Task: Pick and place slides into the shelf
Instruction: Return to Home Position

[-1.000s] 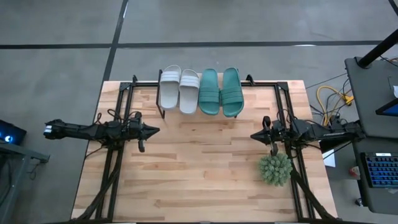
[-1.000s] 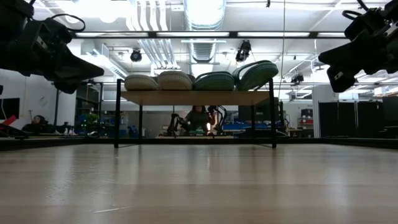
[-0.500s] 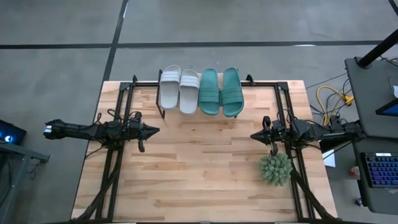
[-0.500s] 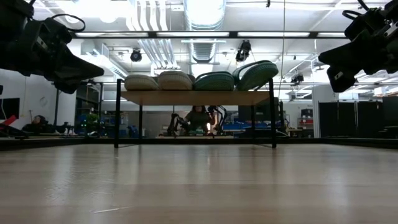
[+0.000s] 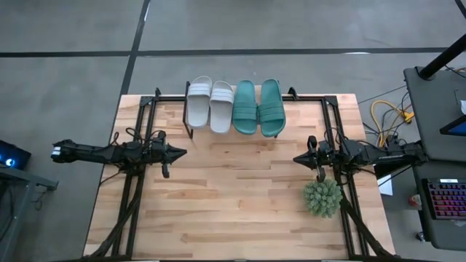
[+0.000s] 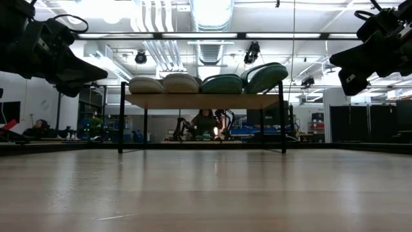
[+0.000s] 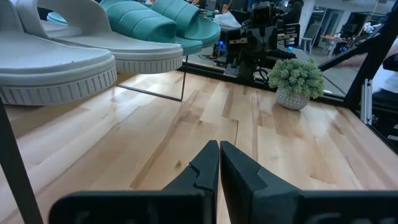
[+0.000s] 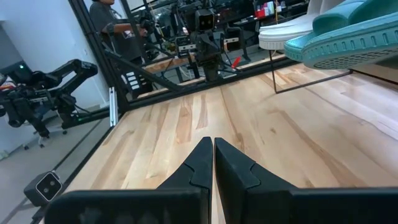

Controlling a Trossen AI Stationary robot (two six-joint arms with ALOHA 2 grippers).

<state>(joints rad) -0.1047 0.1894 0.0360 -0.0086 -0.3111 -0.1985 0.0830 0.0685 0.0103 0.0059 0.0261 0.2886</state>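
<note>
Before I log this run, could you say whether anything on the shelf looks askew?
The rightmost teal slide sits tilted on the shelf, riding higher than the other three slides, which lie level. The left gripper and right gripper hang shut, clear of it.

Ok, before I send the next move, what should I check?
1. All four slides on the shelf: ok, grey-white pair and teal pair sit side by side on top.
2. Slides lying flat: not ok, the rightmost teal slide sits tilted in the low view.
3. Left gripper empty: ok, shut, over the table at its left side.
4. Right gripper empty: ok, shut, at the right side.
5. Plant ball clear of the right arm: cannot tell, it stands right beside it in the high view.
</note>
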